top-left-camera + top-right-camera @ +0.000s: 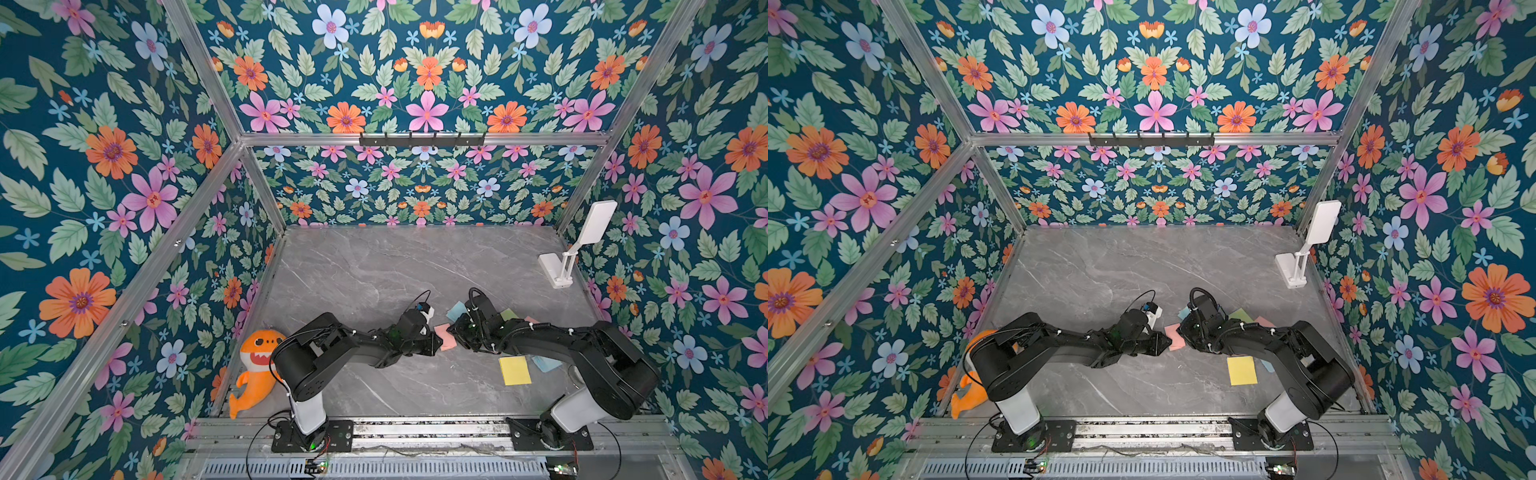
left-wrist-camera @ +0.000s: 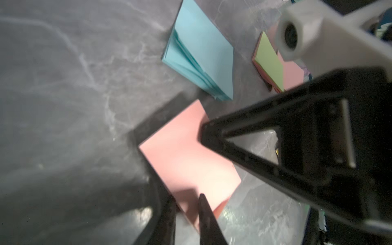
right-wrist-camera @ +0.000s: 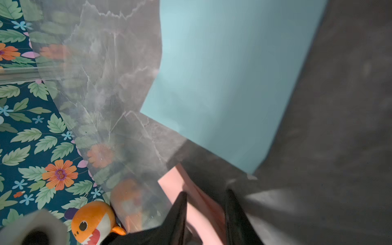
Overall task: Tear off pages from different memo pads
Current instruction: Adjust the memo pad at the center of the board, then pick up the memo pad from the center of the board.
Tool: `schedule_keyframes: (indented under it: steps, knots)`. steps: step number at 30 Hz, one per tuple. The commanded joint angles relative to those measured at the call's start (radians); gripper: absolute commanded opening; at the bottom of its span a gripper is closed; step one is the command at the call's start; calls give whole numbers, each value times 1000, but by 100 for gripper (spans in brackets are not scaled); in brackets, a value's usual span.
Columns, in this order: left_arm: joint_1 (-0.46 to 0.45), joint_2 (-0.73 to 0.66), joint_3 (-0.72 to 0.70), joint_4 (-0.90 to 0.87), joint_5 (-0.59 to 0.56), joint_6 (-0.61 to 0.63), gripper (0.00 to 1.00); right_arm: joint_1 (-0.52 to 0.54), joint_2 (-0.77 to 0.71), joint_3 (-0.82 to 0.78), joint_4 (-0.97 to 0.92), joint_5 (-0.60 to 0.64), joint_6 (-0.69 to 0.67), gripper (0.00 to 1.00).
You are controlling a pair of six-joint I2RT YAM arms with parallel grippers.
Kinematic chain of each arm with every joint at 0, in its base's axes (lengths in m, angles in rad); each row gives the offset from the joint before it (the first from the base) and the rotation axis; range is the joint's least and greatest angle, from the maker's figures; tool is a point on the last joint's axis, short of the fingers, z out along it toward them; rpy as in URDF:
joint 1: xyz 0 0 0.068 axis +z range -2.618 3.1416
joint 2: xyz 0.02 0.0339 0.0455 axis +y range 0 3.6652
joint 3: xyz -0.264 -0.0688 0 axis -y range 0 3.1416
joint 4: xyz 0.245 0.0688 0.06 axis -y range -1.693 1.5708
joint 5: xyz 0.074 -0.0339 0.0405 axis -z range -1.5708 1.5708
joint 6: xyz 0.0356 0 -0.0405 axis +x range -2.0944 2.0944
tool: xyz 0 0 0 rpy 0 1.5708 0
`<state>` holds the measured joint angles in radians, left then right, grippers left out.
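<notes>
Two grippers (image 1: 436,345) (image 1: 456,332) half hiding pink pad (image 1: 444,336)

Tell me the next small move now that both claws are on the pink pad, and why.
Probably draw the left claw slowly away, peeling the top sheet. Both claws straddle opposite edges of the square pink paper memo pad; the right claw looks placed to pin the stack. Whether the left grips one sheet is unclear.

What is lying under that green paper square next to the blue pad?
The green square lies on a pink pad, whose edge and one side show beneath it. The other arm's gripper covers the rest of it.
</notes>
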<state>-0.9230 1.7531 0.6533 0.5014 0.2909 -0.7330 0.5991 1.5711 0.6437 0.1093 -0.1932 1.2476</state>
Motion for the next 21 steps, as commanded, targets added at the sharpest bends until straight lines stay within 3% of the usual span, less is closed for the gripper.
schedule_keyframes:
  steps: [1,6,10,15,21]
  knots:
    - [-4,-49,-32,52,41,-33,19,4,18,21,-82,-68,-61,33]
    - [13,-126,-27,-58,-13,2,20,-2,-67,-45,-160,-112,-102,51]
    - [20,-116,4,-80,-38,0,21,-11,-122,-46,-279,-127,-205,57]
    - [21,-66,12,-101,-68,-18,22,-65,-118,-63,-293,-237,-288,56]
    - [1,-36,-18,-10,-37,-67,22,-65,-69,-101,-127,-305,-240,46]
